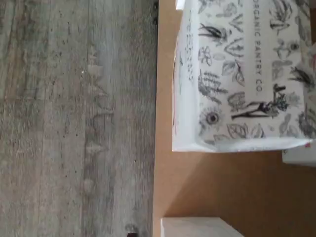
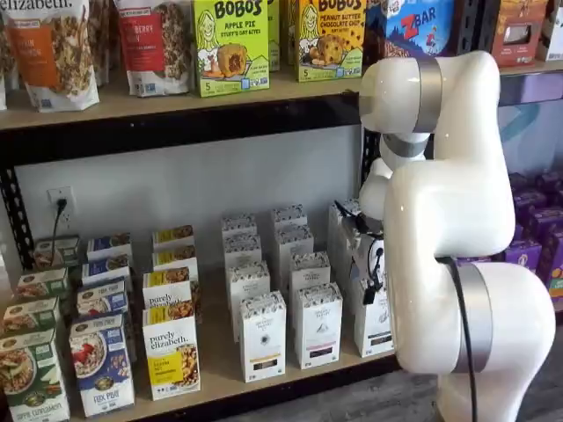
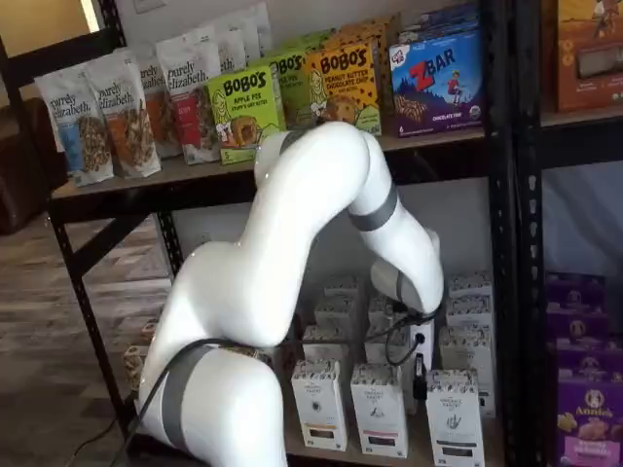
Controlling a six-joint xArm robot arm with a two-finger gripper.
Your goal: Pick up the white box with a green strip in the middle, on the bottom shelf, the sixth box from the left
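The white box [image 2: 375, 325] stands in the front row of the bottom shelf [image 2: 220, 387], its left part showing beside the arm. It also shows in a shelf view [image 3: 455, 418], with a speckled top and a thin dark strip low on its front. A speckled carton top [image 1: 247, 74] reading "Organic Pantry Co" fills the wrist view at the board's front edge; it seems to be the next carton to the left of this box. My gripper [image 3: 421, 377] is lowered just left of the box, with one black finger seen side-on and a cable beside it. In the other shelf view the gripper [image 2: 369, 286] is mostly hidden by the arm.
Like white cartons [image 2: 262, 338] [image 2: 318, 325] stand left of the white box, with more rows behind them. Colourful cereal boxes [image 2: 170, 352] fill the shelf's left. Snack bags and bar boxes [image 2: 230, 44] sit on the higher board. Grey wood floor [image 1: 74, 118] lies in front.
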